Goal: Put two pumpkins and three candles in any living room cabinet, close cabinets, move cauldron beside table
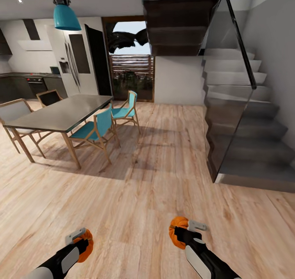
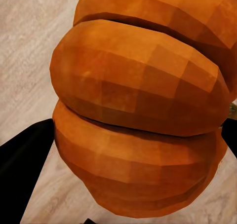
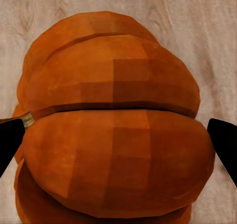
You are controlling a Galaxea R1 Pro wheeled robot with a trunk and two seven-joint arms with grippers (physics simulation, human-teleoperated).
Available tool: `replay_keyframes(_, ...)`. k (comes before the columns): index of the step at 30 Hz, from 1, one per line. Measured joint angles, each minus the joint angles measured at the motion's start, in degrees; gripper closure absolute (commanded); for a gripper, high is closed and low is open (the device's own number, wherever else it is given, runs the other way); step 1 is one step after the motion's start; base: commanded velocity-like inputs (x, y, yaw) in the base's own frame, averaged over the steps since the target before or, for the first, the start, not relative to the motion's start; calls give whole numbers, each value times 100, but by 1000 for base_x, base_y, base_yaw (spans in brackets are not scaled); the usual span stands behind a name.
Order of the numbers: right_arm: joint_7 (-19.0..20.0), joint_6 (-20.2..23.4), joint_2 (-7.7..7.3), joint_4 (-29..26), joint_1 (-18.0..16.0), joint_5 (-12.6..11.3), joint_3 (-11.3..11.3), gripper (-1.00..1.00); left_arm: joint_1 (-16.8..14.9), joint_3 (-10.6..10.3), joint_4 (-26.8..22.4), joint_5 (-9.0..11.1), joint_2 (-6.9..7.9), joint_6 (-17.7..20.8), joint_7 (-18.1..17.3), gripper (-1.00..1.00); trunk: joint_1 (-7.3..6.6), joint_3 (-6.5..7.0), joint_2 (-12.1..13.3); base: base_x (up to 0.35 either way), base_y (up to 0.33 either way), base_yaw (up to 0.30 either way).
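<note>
Each of my grippers carries a bright orange ribbed pumpkin above the wooden floor. My left gripper is shut on one pumpkin at the lower left of the head view; up close that pumpkin sits between the dark fingers. My right gripper is shut on the other pumpkin at the lower middle; in the right wrist view this pumpkin bulges between black fingertips. The candles, cabinet, cauldron and coffee table are out of view.
A dining table with teal chairs stands at the left, a kitchen behind it. A staircase with a glass railing rises on the right. Wooden floor stretches ahead toward a glass door.
</note>
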Motion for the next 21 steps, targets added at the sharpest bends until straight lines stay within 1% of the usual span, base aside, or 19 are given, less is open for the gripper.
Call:
replay_keyframes(4,117,10,1,6,0,11,-4,100,0,0,0,0,-5,0,0,100,0,0,0,0,0,291)
replay_keyframes(21,150,21,1,25,0,5,-4,100,0,2,0,1,0,6,1,100,0,0,0,0,0,291)
